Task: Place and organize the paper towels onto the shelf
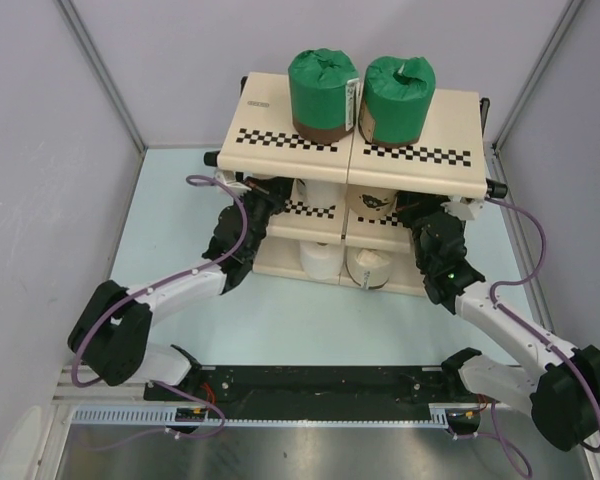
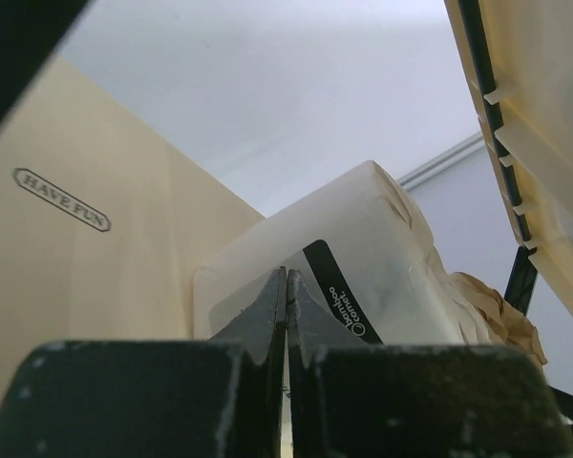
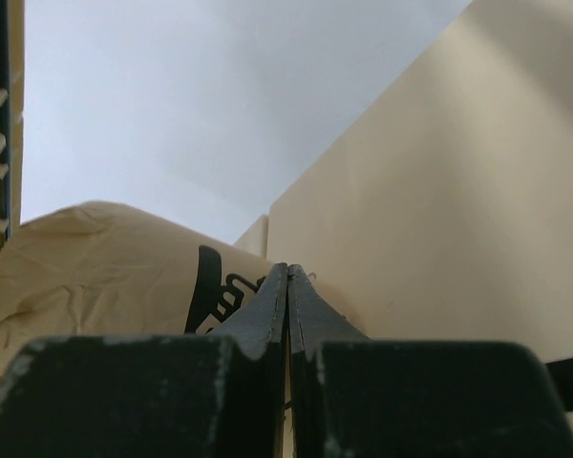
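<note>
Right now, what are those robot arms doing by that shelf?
Two robot arms are stocking a shelf with paper towels. All six rolls sit on it: two green rolls on top, the others on the two lower tiers. The left arm and right arm reach toward the middle tier, jaws shut, holding nothing.

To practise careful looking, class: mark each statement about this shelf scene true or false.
1. Two green rolls stand on the shelf's top tier. True.
2. Both grippers are open. False: the left gripper and right gripper are shut.
3. The left gripper holds a green roll. False: it holds nothing; a white roll lies ahead of it.
4. Rolls sit on all three tiers. True.
5. The tan roll stands on the top tier. False: it is on the middle tier.
</note>
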Tool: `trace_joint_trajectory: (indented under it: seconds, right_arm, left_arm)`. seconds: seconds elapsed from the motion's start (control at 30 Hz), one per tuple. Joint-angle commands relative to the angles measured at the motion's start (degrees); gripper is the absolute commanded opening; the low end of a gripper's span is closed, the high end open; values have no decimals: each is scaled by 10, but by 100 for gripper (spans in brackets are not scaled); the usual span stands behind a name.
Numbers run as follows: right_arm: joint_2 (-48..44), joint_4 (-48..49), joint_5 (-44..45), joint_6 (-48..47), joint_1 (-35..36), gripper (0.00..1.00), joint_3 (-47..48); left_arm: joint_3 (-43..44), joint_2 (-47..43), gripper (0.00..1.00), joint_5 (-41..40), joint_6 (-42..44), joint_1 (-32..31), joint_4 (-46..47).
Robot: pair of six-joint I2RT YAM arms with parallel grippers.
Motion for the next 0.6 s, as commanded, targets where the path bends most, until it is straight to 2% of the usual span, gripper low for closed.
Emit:
trace_joint_trajectory:
  seconds: [0.0, 0.27, 0.57]
  right_arm:
    - [10, 50, -35, -17, -4, 0, 12]
    - [16, 56, -54, -24, -5, 0, 14]
    - [-53, -5, -10, -48, -7, 0, 14]
  left_arm:
    - [47, 20, 0, 61, -12, 3, 38]
    - [49, 33, 0, 102, -9, -5, 46]
    - [-21, -54, 0, 68, -2, -5, 13]
